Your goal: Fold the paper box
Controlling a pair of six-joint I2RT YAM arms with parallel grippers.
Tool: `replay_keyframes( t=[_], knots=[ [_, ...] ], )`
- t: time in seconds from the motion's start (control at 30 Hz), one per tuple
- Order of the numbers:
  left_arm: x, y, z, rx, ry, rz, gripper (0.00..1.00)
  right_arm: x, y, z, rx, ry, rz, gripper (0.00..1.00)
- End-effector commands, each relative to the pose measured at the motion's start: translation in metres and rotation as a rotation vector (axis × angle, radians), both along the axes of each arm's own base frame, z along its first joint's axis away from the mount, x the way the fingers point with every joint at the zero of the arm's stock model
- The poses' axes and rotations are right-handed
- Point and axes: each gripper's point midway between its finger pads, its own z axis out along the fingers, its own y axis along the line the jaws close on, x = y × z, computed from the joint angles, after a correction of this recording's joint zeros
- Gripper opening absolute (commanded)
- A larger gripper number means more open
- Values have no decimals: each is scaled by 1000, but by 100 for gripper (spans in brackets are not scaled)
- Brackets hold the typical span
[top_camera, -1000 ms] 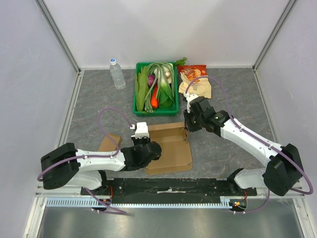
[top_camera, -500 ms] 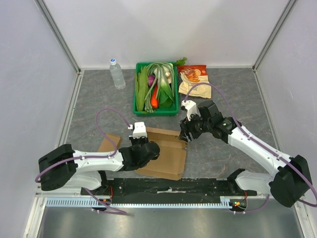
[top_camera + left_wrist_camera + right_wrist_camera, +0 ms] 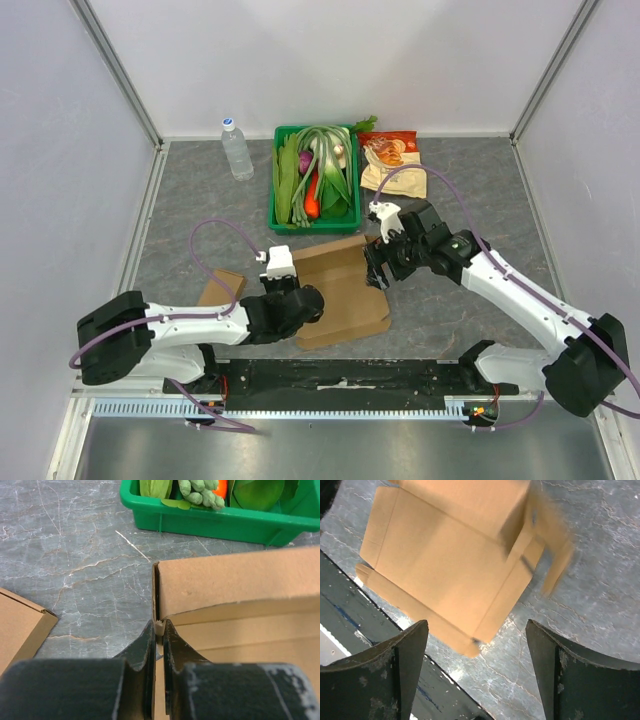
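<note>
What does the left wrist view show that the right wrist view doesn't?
Left wrist only: the left claw shut on the box at its corner edge, the green tray behind it, and a second cardboard piece at left. Right wrist only: the right claw open above the box, most of the box's flat panels, and the black rail at the table edge. Both: the box and the grey table.
</note>
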Motion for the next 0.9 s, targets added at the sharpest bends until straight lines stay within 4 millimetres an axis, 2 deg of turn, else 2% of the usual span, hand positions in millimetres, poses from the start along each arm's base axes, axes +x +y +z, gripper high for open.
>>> replay_keyframes(
  t=[0.0, 0.07, 0.13, 0.17, 0.23, 0.27, 0.33, 0.4, 0.47, 0.5, 0.53, 0.6, 0.63, 0.67, 0.73, 0.8, 0.87],
  knots=[
    [11, 1, 27, -84, -84, 113, 2, 7, -14, 12, -59, -54, -25, 88],
    [12, 3, 26, -80, -86, 121, 2, 6, -6, 20, -4, -89, 28, 90],
    [12, 4, 26, -90, -83, 124, 2, 23, -13, 30, 25, -147, -28, 90],
    [12, 5, 26, -96, -86, 124, 2, 33, -21, 32, 27, -160, -92, 91],
    [12, 5, 26, -90, -88, 111, 2, 62, -54, 41, 3, -209, -284, 89],
    [13, 2, 27, -106, -92, 104, 2, 80, -81, 48, -73, -268, -430, 87],
    [13, 1, 26, -87, -89, 90, 2, 90, -108, 50, -162, -290, -564, 83],
    [14, -1, 26, -81, -88, 87, 2, 95, -117, 47, -209, -311, -580, 81],
    [15, -1, 24, -73, -84, 90, 2, 102, -114, 36, -244, -294, -555, 75],
    [16, -3, 25, -79, -85, 89, 2, 102, -104, 30, -225, -276, -497, 72],
    [16, -4, 23, -79, -82, 86, 2, 112, -98, 27, -220, -303, -459, 71],
    [16, -4, 23, -78, -81, 86, 2, 115, -85, 12, -204, -304, -369, 62],
    [17, -5, 22, -80, -79, 85, 2, 120, -71, 8, -166, -322, -303, 60],
    [17, -6, 22, -77, -77, 84, 2, 114, -60, -2, -140, -304, -239, 57],
    [17, -6, 21, -75, -76, 83, 2, 104, -28, 1, -78, -338, -124, 55],
    [17, -7, 21, -72, -75, 80, 2, 91, -11, -3, -76, -359, -28, 53],
    [17, -6, 21, -67, -72, 78, 2, 81, -3, -1, -38, -372, 23, 53]
  ],
)
